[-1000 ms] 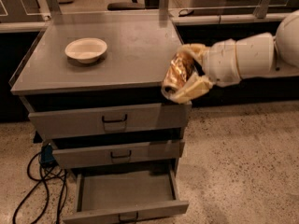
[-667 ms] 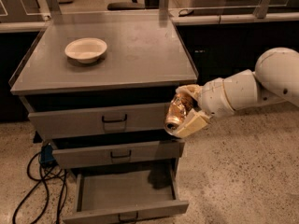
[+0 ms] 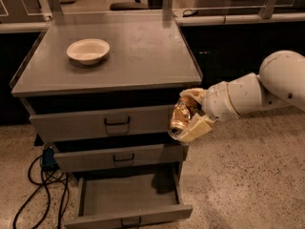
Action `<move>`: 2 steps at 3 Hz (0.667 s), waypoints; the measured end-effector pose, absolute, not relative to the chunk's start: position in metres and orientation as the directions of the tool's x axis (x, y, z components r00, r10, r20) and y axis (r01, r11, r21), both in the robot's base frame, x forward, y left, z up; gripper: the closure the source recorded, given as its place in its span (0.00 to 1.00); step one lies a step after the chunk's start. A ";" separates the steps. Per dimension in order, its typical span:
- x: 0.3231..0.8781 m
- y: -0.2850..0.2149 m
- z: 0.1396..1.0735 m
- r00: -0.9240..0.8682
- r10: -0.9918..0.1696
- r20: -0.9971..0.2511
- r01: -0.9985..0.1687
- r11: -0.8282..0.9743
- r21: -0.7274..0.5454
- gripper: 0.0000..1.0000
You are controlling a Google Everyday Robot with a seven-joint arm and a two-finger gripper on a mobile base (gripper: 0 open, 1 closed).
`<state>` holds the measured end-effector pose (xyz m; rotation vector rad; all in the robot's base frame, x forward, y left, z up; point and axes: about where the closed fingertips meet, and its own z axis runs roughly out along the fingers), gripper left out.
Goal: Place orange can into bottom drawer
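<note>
The orange can was clamped tight between the gripper's two fingers, held tilted just off the desk's front right corner; the bottom drawer was pulled open well below it; a white bowl was sat left of the middle of the desk top.

A white bowl sits on the grey cabinet top; black cables lie on the speckled floor.
</note>
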<state>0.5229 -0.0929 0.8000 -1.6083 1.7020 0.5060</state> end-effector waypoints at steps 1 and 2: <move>0.513 -0.093 0.754 0.045 -0.689 -0.723 -0.979 0.112 -0.168 1.00; 0.499 -0.087 0.670 0.042 -0.698 -0.715 -0.991 0.062 -0.118 1.00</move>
